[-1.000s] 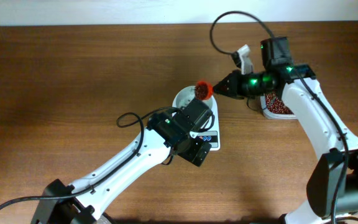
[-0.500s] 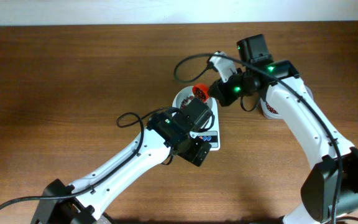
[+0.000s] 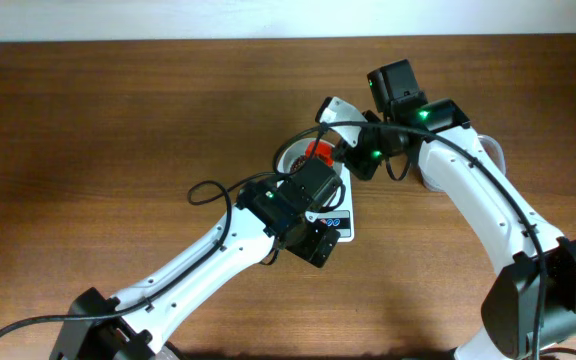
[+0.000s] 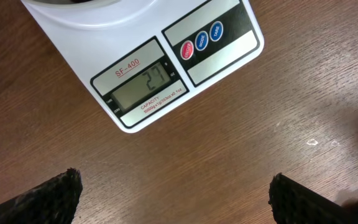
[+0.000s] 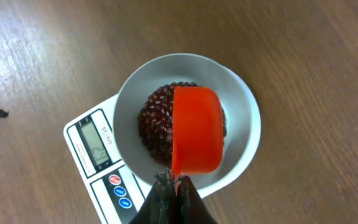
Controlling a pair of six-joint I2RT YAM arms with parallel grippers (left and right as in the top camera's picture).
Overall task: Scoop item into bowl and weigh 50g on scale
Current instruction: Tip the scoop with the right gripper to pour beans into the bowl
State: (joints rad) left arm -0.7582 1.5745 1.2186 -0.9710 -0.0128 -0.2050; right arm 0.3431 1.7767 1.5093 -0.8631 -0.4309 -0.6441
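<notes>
**Roughly halfway to target, scoop tipped over the bowl**

My right gripper [image 5: 173, 186] is clamped tight on the thin handle of the orange-red scoop [image 5: 196, 130]. The scoop hangs over the bowl [image 5: 247, 118] with its cup turned so that I see only its smooth back. I cannot tell whether any beans are left inside it. Under it the beans [image 5: 157, 124] lie in a dark heap in the middle of the bowl, and the bowl sits on the scale [image 5: 101, 168], covering most of the platform.

My left gripper [image 4: 179, 199] holds nothing. Its fingers are spread wide and hover above the bare table [image 4: 241, 149], just in front of the scale, so its camera looks straight down on the display [image 4: 143, 84]. The display reads 27. Beside it are three round buttons [image 4: 202, 40], and nothing is touching them.

By my reckoning the bowl is placed, the scale is on, and a good share of the beans is in. The reading is a little over half of the fifty grams wanted, though it may not have settled if this pour is only just landing. What remains is at least one more scoop of about this size. After that come smaller, careful additions as the figure nears the mark, because overshooting would mean taking beans back out.
</notes>
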